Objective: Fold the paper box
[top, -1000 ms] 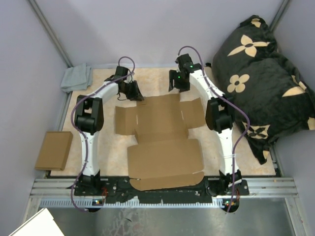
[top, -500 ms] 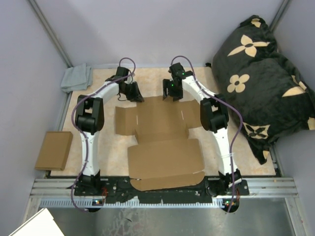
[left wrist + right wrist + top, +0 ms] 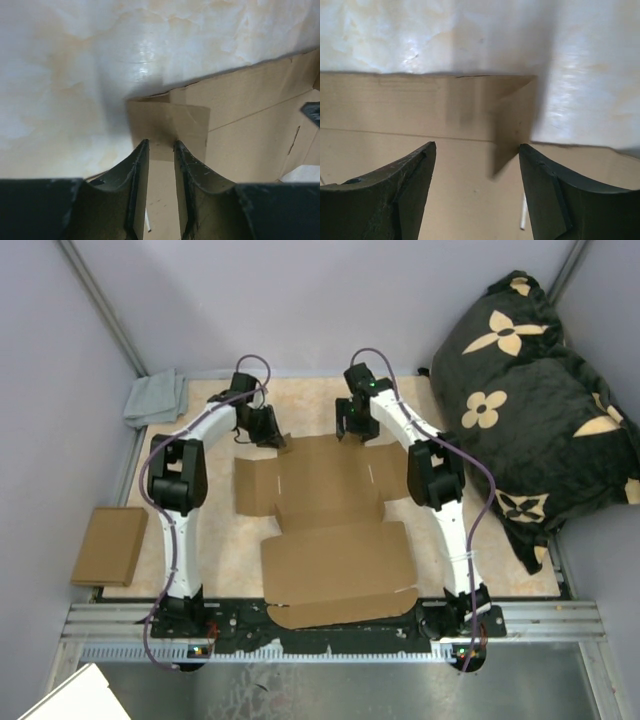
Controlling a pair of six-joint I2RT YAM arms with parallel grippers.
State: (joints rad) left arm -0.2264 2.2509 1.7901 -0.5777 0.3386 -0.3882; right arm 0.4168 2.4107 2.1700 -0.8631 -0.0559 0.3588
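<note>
The box [image 3: 335,520] lies mostly flat at centre frame, and at its upper edge the left gripper [image 3: 160,142], jaws narrowly apart, and the right gripper [image 3: 477,145], jaws wide apart, face small raised flaps [image 3: 167,125], which probably need pinching and folding inward next.

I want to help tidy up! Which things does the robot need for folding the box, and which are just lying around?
For the job:
- cardboard box, lying flat
- left fingers and right fingers, both at its far edge

Just lying about:
- grey cloth
- small cardboard piece
- black flowery pillow
- white sheet
</note>
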